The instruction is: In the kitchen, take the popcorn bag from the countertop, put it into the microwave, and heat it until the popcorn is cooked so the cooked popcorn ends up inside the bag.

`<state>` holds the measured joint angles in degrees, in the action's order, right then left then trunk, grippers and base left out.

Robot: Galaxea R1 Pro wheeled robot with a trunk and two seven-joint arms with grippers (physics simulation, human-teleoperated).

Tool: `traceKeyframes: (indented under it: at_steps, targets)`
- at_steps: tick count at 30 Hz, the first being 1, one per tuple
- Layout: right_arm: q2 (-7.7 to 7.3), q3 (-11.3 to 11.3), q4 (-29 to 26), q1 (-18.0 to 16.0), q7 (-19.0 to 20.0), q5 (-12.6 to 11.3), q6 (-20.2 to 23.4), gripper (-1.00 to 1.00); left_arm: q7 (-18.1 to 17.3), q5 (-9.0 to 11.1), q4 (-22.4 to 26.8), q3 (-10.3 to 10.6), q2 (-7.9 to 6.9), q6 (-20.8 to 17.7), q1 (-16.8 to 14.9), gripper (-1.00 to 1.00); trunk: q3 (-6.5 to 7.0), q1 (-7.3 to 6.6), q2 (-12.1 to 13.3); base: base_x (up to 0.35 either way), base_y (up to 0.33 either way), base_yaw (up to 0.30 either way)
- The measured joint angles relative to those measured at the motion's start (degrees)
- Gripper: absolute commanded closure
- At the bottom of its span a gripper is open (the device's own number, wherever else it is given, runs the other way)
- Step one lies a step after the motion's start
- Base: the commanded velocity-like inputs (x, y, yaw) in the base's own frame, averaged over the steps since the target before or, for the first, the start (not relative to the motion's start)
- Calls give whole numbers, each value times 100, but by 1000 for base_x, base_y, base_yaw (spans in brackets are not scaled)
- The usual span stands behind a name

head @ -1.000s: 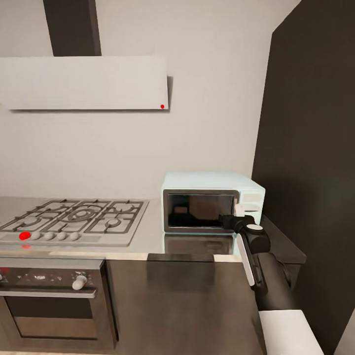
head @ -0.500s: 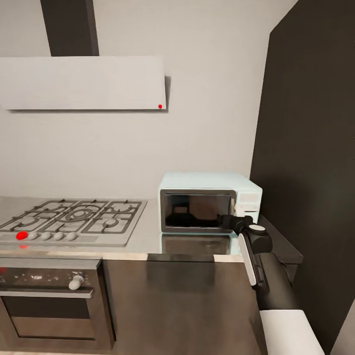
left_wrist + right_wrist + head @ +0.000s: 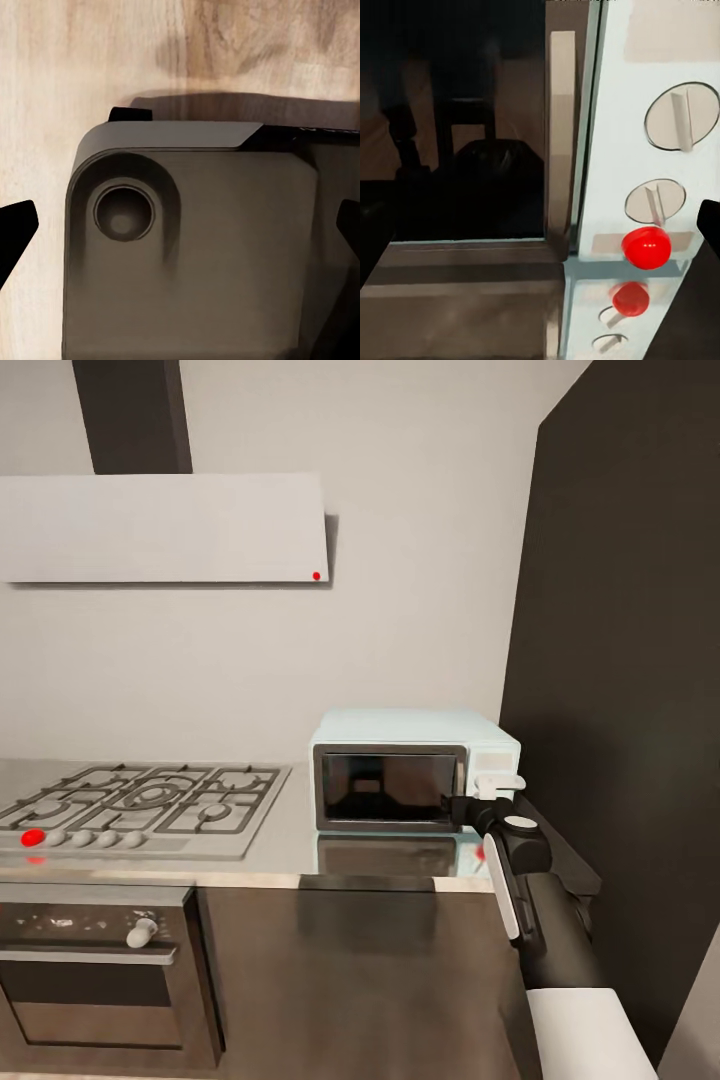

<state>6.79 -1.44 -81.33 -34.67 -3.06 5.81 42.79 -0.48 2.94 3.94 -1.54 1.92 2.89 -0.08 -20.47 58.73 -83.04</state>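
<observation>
Head view: the microwave (image 3: 415,770) sits on the countertop (image 3: 290,840), door closed, beside the gas hob (image 3: 140,807) — the right gripper (image 3: 487,793) is at its control panel. Right wrist view: two knobs and a red dot (image 3: 646,247) close up; whether either claw is released or clenched, I cannot tell

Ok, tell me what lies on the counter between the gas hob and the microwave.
In the head view, a bare strip of steel countertop separates the gas hob from the microwave.
</observation>
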Motion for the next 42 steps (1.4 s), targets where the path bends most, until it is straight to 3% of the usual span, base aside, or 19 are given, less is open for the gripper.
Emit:
traceKeyframes:
  at_steps: [22, 23, 25, 42]
  targets:
    - [-14, -8, 66, 0, 11, -34, -5, -100, 0, 0, 0, 2, -9, 7, 0, -100, 0, 0, 0, 109, 0, 0]
    - [-24, -208, 305, 0, 61, -30, -254, -100, 0, 0, 1, 0, -8, 7, 0, -100, 0, 0, 1, 0, 0, 0]
    - [-76, -317, 461, 0, 84, -30, -405, -100, 0, -1, 0, 0, -8, 7, 0, -100, 0, 0, 0, 0, 0, 0]
    - [-88, -326, 484, 0, 90, 22, -460, -100, 0, 0, 0, 6, -13, 6, 0, -100, 0, -1, 0, 13, 0, 0]
